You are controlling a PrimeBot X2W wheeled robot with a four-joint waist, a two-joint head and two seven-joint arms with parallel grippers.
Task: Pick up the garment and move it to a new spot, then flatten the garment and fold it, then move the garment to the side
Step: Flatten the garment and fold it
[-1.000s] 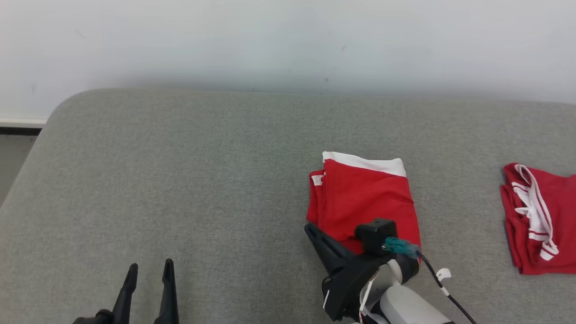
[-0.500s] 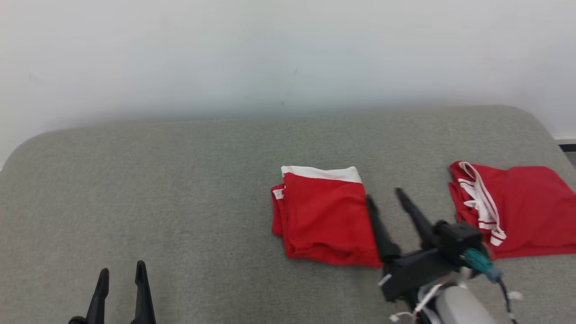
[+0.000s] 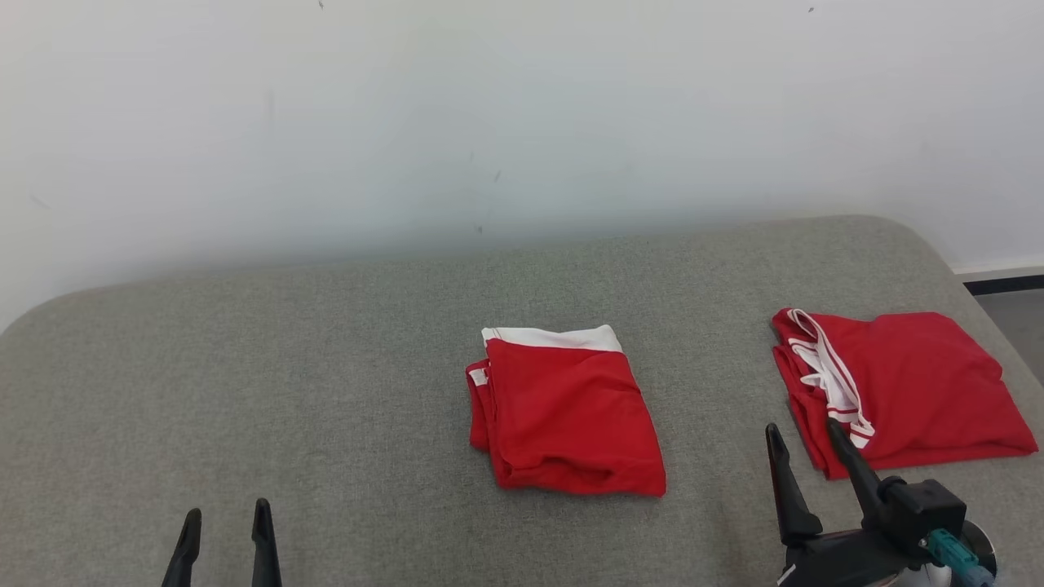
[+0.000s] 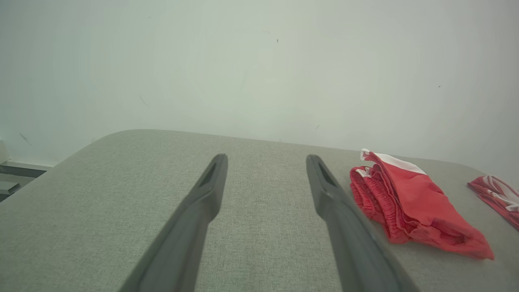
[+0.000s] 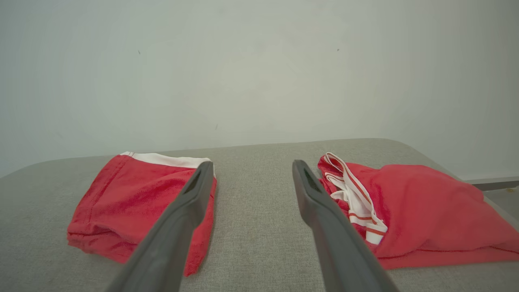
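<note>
Folded red garment (image 3: pixel 567 412) lies free; left end effector (image 3: pixel 227 509) and right end effector (image 3: pixel 801 426) both spread wide, empty.
It sits midway on the grey padded surface (image 3: pixel 285 367), white band at 12 o'clock. A second red garment (image 3: pixel 905 383) lies at its 3 o'clock, well apart. The right end effector is at its 4 o'clock, the left at 8 o'clock.

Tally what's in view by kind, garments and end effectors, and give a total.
Red garments: 2, the folded garment and the second garment
End effectors: 2, the left end effector and the right end effector
Total: 4
</note>
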